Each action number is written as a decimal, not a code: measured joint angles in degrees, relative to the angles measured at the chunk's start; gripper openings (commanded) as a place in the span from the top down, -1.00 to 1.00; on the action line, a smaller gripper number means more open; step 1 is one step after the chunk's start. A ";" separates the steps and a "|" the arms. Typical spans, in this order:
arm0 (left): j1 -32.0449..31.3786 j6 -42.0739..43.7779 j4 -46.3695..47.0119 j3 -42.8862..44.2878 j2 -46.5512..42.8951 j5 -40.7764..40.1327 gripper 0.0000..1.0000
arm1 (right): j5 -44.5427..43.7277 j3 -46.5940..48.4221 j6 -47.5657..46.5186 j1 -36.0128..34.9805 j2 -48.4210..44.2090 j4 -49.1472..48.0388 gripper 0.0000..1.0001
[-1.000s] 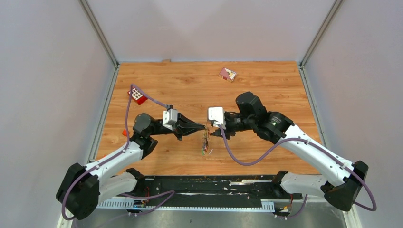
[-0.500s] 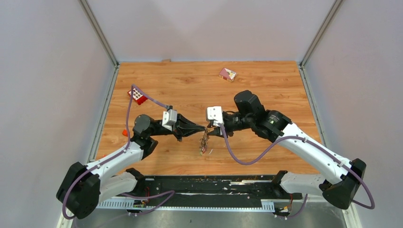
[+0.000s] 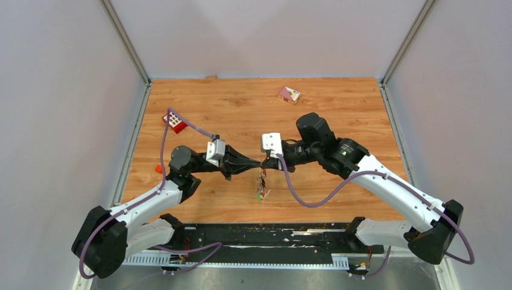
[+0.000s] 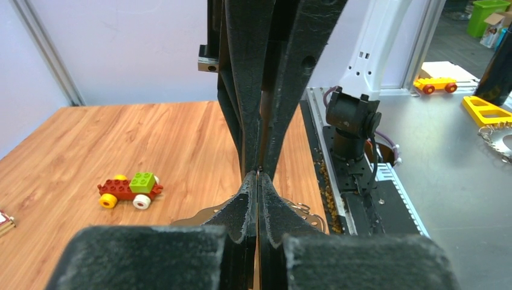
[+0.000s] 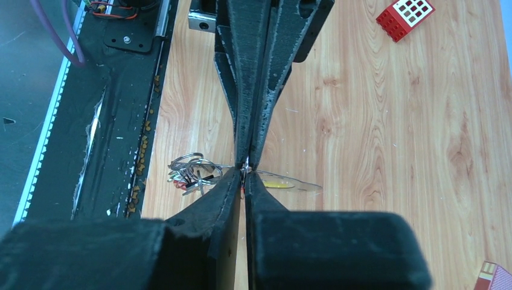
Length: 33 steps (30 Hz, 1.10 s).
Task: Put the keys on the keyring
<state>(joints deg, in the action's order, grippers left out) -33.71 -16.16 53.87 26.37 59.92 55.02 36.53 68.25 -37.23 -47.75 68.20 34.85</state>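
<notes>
1. Your left fingers and right fingers, both pinched together, meet tip to tip above the bench.
2. The keys dangle bunched beneath them, seemingly with the keyring; threading looks unfinished.

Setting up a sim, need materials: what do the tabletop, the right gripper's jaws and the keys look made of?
Tabletop: matte wood-grain board, likely laminate; plank pattern looks printed.
Right gripper jaws: black plastic, probably 3D-printed; rough, layered faces.
Keys: silvery rings glint like metal; coloured bits look plastic, too small to confirm.
</notes>
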 measured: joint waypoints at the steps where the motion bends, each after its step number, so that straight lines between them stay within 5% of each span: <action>1: 0.00 0.00 0.00 -0.02 0.00 0.13 1.00 | -0.07 0.00 0.04 0.07 0.00 0.00 1.00; 9: 0.00 1.31 -0.44 -0.13 -0.02 0.13 1.00 | -1.95 0.00 -0.87 0.17 -0.02 0.04 1.00; 14: -0.04 5.27 -5.05 0.48 -0.31 0.02 0.38 | -3.58 0.35 -2.38 -0.07 0.31 2.08 1.00; 19: 0.07 11.02 -13.79 2.43 -0.79 -0.24 0.02 | -5.92 3.74 -3.54 -0.09 2.93 7.76 1.00; 26: 0.07 17.99 -21.77 4.39 -1.44 -1.40 -0.25 | -10.14 7.26 -4.33 -1.42 5.70 13.46 1.00; 33: 0.07 21.33 -24.28 4.39 -1.44 -0.90 -0.26 | -12.44 8.50 -4.39 -2.40 5.90 15.21 1.00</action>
<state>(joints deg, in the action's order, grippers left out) -33.65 5.17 29.58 30.76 58.48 54.13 24.10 76.75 -41.63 -50.15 74.11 50.06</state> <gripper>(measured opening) 0.638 0.022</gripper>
